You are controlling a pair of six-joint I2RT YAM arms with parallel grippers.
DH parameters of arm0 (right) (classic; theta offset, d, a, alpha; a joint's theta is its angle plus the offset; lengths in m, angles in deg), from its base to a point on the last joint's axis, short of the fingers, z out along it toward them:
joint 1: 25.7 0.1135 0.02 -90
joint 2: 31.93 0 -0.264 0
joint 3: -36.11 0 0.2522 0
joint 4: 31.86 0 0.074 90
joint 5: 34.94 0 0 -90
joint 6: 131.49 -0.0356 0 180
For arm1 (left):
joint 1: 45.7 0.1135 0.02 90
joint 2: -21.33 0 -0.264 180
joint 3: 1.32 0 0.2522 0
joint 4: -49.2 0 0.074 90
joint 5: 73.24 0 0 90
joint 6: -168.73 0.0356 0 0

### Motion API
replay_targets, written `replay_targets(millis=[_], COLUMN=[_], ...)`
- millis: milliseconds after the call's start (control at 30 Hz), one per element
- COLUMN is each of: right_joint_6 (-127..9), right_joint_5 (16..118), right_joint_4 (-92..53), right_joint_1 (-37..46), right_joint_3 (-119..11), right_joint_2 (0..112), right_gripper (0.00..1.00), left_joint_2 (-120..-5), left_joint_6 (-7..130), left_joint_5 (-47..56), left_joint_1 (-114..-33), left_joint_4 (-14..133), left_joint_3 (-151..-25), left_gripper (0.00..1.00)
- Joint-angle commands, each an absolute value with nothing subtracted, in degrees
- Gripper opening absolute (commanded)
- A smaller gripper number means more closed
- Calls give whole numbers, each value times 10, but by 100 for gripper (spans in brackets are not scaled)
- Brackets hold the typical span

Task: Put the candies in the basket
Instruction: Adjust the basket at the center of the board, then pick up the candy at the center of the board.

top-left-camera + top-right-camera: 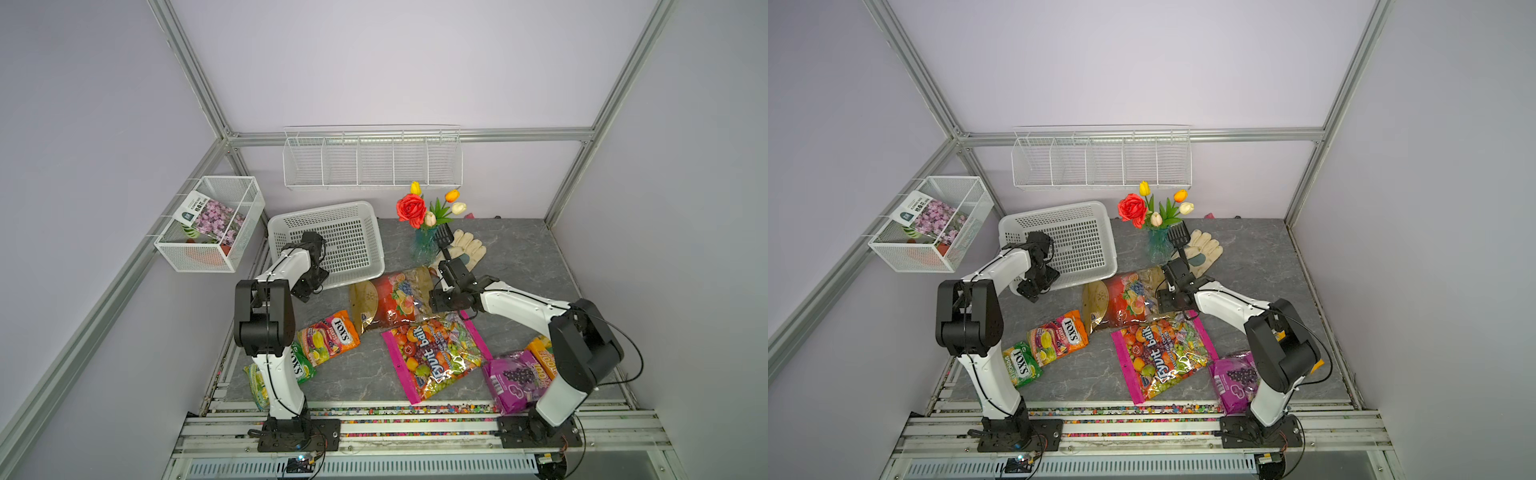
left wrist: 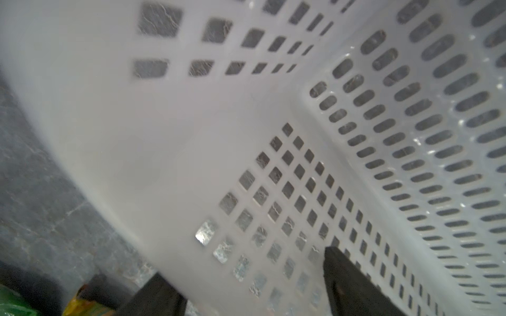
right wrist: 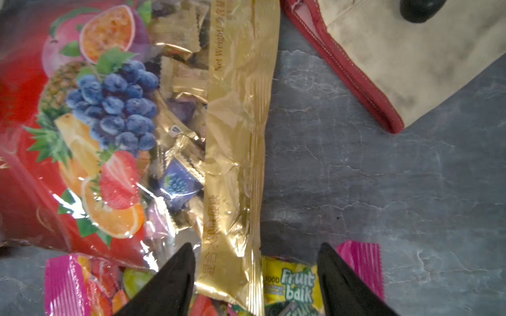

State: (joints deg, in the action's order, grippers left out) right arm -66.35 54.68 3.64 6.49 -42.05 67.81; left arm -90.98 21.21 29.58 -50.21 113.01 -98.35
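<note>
Pale lilac walls (image 1: 395,62) edged with aluminium rails (image 1: 415,135) enclose a dark grey, marble-veined tabletop (image 1: 519,266). At upper centre a long divided wire rack (image 1: 372,160) hangs on the back wall. At left a wire-mesh box (image 1: 210,253) holds a pink-flower packet (image 1: 216,218).

The white perforated basket (image 1: 328,210) sits at the tabletop's upper left. All six candy bags lie on the tabletop outside it:
- The red-gold fruit bag (image 1: 390,299) is at centre, with the pink-edged Fruit balk bag (image 1: 432,357) below it.
- The orange FOX'S bag (image 1: 328,340) and green FOX'S bag (image 1: 1019,363) are at lower left.
- The purple grape bag (image 1: 515,380) and yellow-orange bag (image 1: 542,357) are at lower right.

A vase of flowers (image 1: 424,245) and a work glove (image 1: 471,245) are right of the basket.

The left gripper (image 2: 246,262) has its fingers spread, with the basket's wall between them. The right gripper (image 3: 256,245) has its fingers spread astride the red-gold fruit bag's gold seal.
</note>
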Motion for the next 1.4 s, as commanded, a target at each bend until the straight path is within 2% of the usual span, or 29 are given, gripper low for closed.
replay_targets(millis=[0,333,400,500,600,667,1033,1367], right_joint_6=[-672,-677,-681,-686,-690,-695,-767,-762], right_joint_5=[596,682,696,728,750,762,805,762], right_joint_4=[5,-17,-24,-43,-68,-90,-109,-64], right_joint_1=[44,29,29,29,31,36,88,128], right_joint_3=[-441,-494,-494,-485,-468,-448,-420,-441], right_joint_2=[700,789,797,798,775,747,580,434], right_gripper=[69,56,49,33,9,0,0,0], left_joint_2=[-907,-894,-892,-888,-884,-884,-895,-919], left_joint_6=[234,247,252,259,267,274,308,383], left_joint_5=[301,298,300,298,289,285,279,255], left_joint_1=[-497,-497,-496,-493,-491,-491,-489,-490], left_joint_4=[1156,1153,1156,1155,1152,1150,1164,1175], left_joint_3=[-973,-957,-957,-956,-958,-962,-992,-1040], left_gripper=[79,83,83,83,84,85,86,88])
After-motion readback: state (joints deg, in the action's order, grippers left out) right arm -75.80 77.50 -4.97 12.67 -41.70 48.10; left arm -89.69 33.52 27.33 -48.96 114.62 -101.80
